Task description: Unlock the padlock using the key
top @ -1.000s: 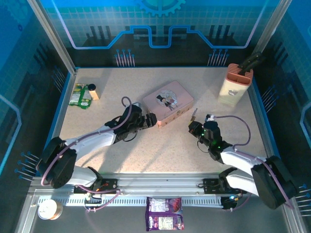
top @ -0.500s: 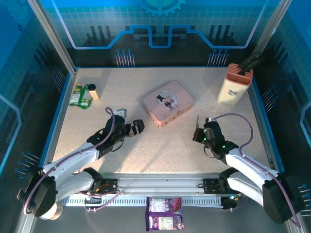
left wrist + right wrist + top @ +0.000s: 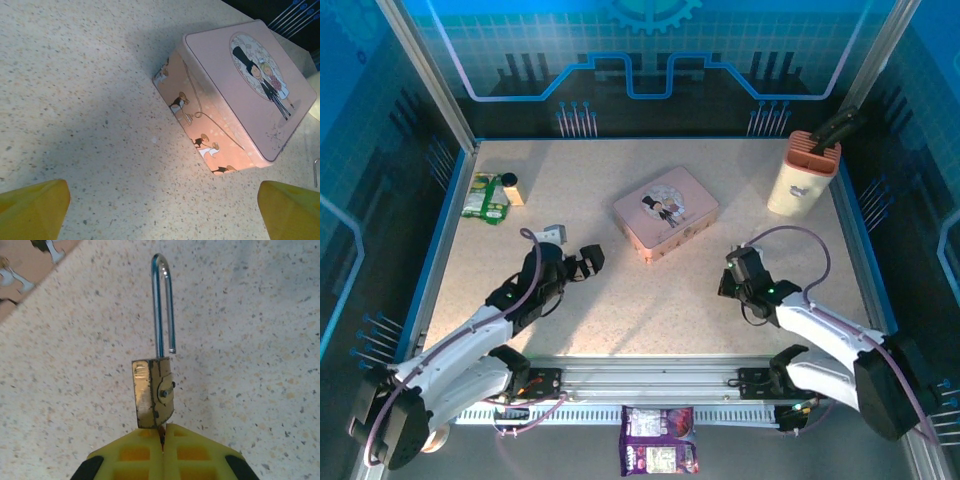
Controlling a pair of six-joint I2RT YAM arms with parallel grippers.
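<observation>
The speckled table carries one pink illustrated tin, lying between the two arms and a little beyond both.

The left gripper hovers near the tin's left side with its jaws spread wide and nothing between them. In its wrist view the tin lies ahead and to the right of the yellow fingertips. This arm is well apart from the lock.

The right gripper is the one that matters. Its jaws are pressed together, and the single padlock stands straight out from their tips. The brass body touches the fingertips. The lock's long axis runs in line with the fingers, with the shackle pointing away from the claw towards the tin's corner.

One leg of the shackle ends free just above the body, so I judge the lock to be sprung.

Only a thin sliver shows in the seam between the fingertips at the lock's base. I take it for the one key, seated in the keyhole and pinched there, though most of it is hidden.

The right arm's next move is to open its jaws and let go.

Count: one tin, one padlock, one key, two grippers.
</observation>
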